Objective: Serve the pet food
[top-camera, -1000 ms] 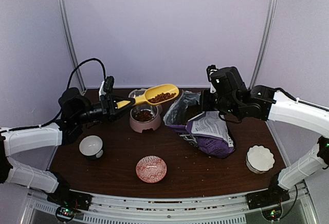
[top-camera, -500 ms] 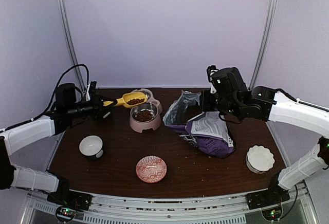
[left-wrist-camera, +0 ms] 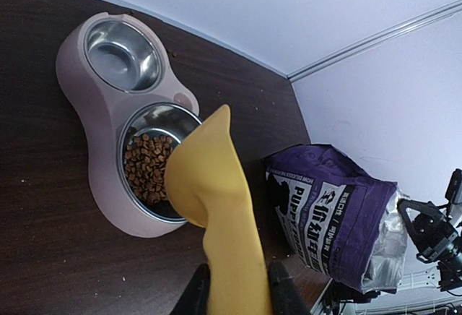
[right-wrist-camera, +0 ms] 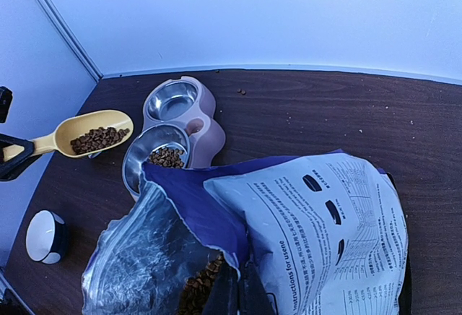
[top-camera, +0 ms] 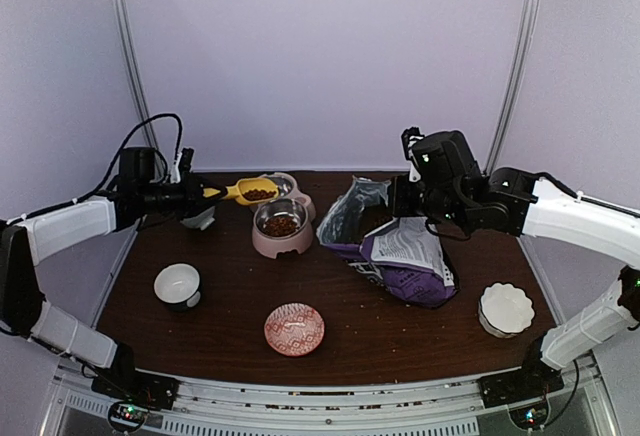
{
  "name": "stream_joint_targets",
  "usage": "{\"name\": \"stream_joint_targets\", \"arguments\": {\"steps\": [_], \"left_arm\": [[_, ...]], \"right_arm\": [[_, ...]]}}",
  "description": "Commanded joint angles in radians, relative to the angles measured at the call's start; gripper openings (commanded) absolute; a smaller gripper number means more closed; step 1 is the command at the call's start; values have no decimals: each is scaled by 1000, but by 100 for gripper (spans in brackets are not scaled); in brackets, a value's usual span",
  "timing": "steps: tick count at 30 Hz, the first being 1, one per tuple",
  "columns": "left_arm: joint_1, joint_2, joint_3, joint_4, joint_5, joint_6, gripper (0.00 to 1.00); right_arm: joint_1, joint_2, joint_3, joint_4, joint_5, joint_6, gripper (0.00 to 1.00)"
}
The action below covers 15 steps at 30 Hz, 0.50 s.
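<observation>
From overhead I see the left gripper [top-camera: 197, 194] out at the far left of the table [top-camera: 220, 316]. Its fingers are pinched on the handle of a yellow scoop [top-camera: 252, 191], which is held level above the tabletop beside the pink feeder [top-camera: 272, 244]. My left wrist camera only gives me the scoop's plain yellow underside, with a dark finger [left-wrist-camera: 193, 295] pressed to each side of the handle, so the load is hidden there. The right wrist camera looks into the scoop from the other side and shows the pet food [right-wrist-camera: 97, 139]: a shallow heap of small brown pellets, dry and roughly round. That camera sets the scoop close to the left of the feeder, while the left wrist camera overlaps it with the nearer cup's rim, so I cannot tell which is true; from overhead the bowl reaches toward the far cup. More of the same pellets cover part of the bottom of the feeder's nearer steel cup. Right of the feeder the purple bag [top-camera: 400, 256] stands upright on the table. The left wrist camera catches its purple printed front, and the right wrist camera its white back, silvery lining and more pellets down inside the open mouth. The right gripper [right-wrist-camera: 238, 292] has its fingers pressed together on the bag's rim.
</observation>
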Motion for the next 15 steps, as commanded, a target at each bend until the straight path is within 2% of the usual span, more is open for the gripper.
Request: {"name": "stream_joint_targets", "arguments": {"steps": [1,15], "left_arm": [[6,36,58,-69,25,125,0],[-33,104,197,-258,-79,307,0]], "right_arm": [[-12,-2,4,-7,24,-8,0],[-12,15,21,-21,23,-13,0]]}}
